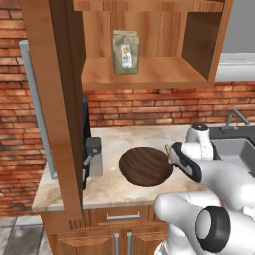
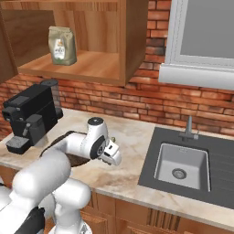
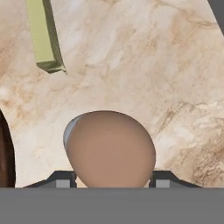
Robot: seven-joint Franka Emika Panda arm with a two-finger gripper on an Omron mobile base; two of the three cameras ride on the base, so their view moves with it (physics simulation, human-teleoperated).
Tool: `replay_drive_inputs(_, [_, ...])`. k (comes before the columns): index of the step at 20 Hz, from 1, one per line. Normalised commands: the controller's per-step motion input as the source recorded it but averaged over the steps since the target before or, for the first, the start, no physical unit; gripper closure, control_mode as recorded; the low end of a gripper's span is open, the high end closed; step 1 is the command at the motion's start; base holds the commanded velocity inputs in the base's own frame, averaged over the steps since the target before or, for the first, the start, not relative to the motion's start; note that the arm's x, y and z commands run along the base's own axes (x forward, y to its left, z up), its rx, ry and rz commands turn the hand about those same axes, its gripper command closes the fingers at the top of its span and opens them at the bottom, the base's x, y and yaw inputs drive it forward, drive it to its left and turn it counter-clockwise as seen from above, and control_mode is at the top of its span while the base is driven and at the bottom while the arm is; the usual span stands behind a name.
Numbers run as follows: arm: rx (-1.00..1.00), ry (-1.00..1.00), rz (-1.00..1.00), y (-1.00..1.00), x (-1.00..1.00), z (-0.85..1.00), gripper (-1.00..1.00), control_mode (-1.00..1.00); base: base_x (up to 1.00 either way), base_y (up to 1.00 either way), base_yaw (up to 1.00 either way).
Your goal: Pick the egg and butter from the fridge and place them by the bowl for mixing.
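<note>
The brown-tan egg (image 3: 109, 148) sits between my gripper's (image 3: 111, 178) two finger tips, just above the marble counter, and the gripper is shut on it. The pale yellow-olive butter (image 3: 45, 37) lies on the counter a short way beyond the egg. The dark wooden bowl (image 1: 145, 166) stands on the counter just left of my hand (image 1: 183, 158), and its rim (image 3: 5, 153) shows at the left edge of the hand view. In the right base view the gripper (image 2: 115, 157) points down at the counter between bowl and sink. The fridge is out of view.
A black coffee machine (image 2: 29, 116) stands at the counter's left end. The steel sink (image 2: 182, 167) with its faucet (image 2: 188, 128) lies to the right. An open wooden cabinet above holds a paper bag (image 1: 125, 51). Brick wall runs behind.
</note>
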Motion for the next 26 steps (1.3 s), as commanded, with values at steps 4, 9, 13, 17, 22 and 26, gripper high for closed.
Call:
replay_drive_inputs(4, [0.03, 0.00, 0.00, -0.04, 0.12, -0.27, 1.00, -1.00, 0.00, 0.00, 0.00])
replay_drive_inputs(9, [0.06, 0.00, 0.00, 0.00, 0.21, -0.27, 1.00, -1.00, 0.00, 0.00, 0.00])
replay_drive_inputs(13, [0.04, 0.00, 0.00, 0.00, 0.15, -0.24, 1.00, -1.00, 0.00, 0.00, 0.00])
replay_drive_inputs(17, [0.04, 0.00, 0.00, 0.00, 0.02, -0.27, 1.00, -1.00, 0.00, 0.00, 0.00])
replay_drive_inputs(22, [0.04, 0.00, -0.01, 0.00, 0.04, -0.21, 1.00, -1.00, 0.00, 0.00, 0.00])
replay_drive_inputs(26, [0.04, 0.00, -0.02, 0.00, 0.00, -0.17, 1.00, -1.00, 0.00, 0.00, 0.00])
